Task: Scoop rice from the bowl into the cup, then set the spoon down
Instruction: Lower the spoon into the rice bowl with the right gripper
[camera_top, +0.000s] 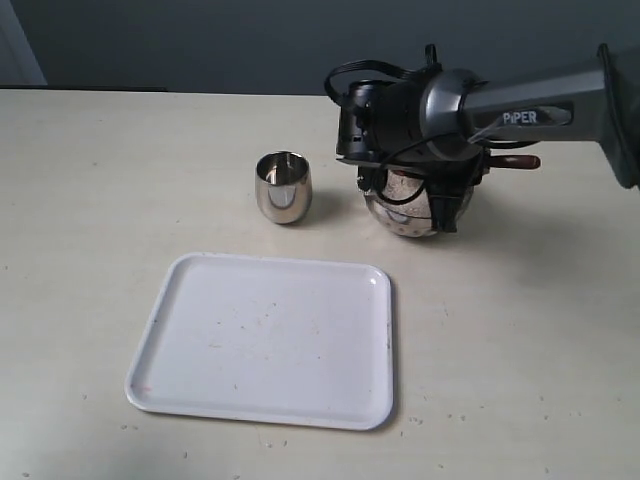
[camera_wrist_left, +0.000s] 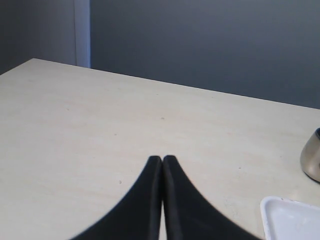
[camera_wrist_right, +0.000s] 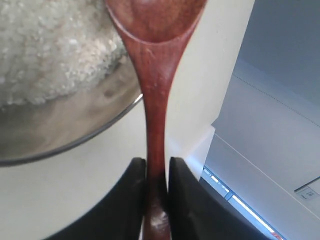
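Observation:
My right gripper (camera_wrist_right: 156, 162) is shut on the handle of the reddish-brown wooden spoon (camera_wrist_right: 156, 85). The spoon's oval head hangs over the steel bowl's rim (camera_wrist_right: 87, 135), beside the white rice (camera_wrist_right: 45, 55) heaped inside. In the exterior view the right arm covers the top of the dimpled bowl (camera_top: 412, 215), and the spoon's handle end (camera_top: 522, 162) pokes out to the right. The steel cup (camera_top: 283, 186) stands upright left of the bowl; whether it holds rice cannot be told. My left gripper (camera_wrist_left: 162, 159) is shut on nothing, over bare table, with the cup (camera_wrist_left: 312, 157) at that view's edge.
A white tray (camera_top: 265, 340) lies flat on the cream table (camera_top: 90, 190) in front of the cup and bowl; its corner (camera_wrist_left: 290, 217) shows in the left wrist view. A dark wall runs behind the table's far edge.

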